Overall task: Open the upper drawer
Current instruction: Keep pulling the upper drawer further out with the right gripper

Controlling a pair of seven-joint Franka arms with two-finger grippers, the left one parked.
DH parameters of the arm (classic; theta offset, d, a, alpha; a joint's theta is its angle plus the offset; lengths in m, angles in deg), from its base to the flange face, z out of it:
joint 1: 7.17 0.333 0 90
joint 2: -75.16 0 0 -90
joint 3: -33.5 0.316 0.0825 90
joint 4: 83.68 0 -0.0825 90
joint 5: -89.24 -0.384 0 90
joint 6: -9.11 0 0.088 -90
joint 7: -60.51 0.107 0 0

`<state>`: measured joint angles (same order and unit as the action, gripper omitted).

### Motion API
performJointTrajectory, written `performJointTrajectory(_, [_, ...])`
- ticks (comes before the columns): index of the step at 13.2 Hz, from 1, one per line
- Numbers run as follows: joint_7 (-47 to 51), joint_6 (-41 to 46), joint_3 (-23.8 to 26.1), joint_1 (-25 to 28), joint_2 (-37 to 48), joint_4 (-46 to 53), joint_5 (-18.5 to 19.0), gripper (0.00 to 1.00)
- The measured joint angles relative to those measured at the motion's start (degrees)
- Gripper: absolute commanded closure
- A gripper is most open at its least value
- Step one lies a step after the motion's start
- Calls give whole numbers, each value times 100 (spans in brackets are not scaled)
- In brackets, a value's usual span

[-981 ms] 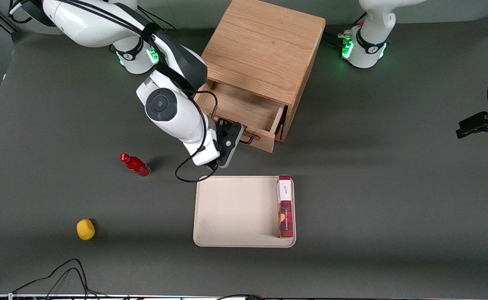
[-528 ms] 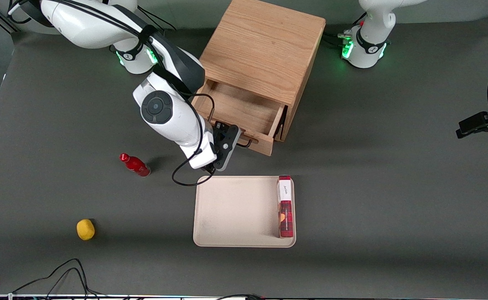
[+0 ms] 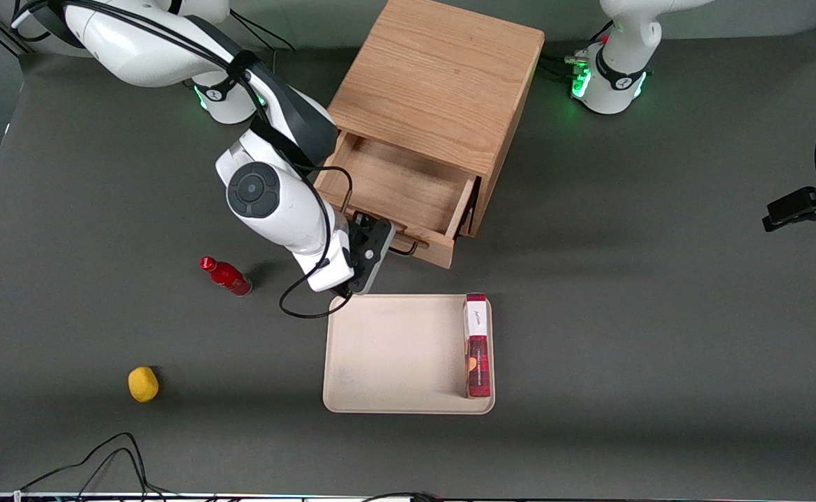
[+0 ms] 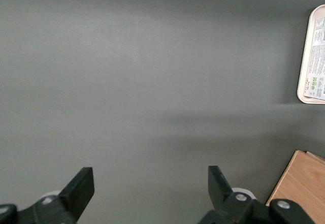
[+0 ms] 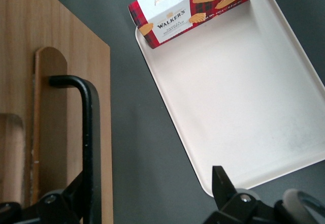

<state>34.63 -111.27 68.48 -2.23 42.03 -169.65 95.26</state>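
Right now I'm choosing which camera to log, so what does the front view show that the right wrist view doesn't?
Only the front view shows the oak cabinet, the upper drawer's pulled-out inside, the red bottle and the yellow lemon-like object.

Only the right wrist view shows the shortbread box's Walker's label and the gripper open, one finger against the black handle.

Both show the beige tray, box, drawer front and handle.

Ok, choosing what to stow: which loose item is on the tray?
The shortbread box, on the tray; red bottle and yellow ball lie on the table. Open gripper is by the handle of the upper drawer.
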Motion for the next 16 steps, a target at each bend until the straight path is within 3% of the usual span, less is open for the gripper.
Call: performJointTrajectory(16, [-151,0,-13,0,-264,351,258,0])
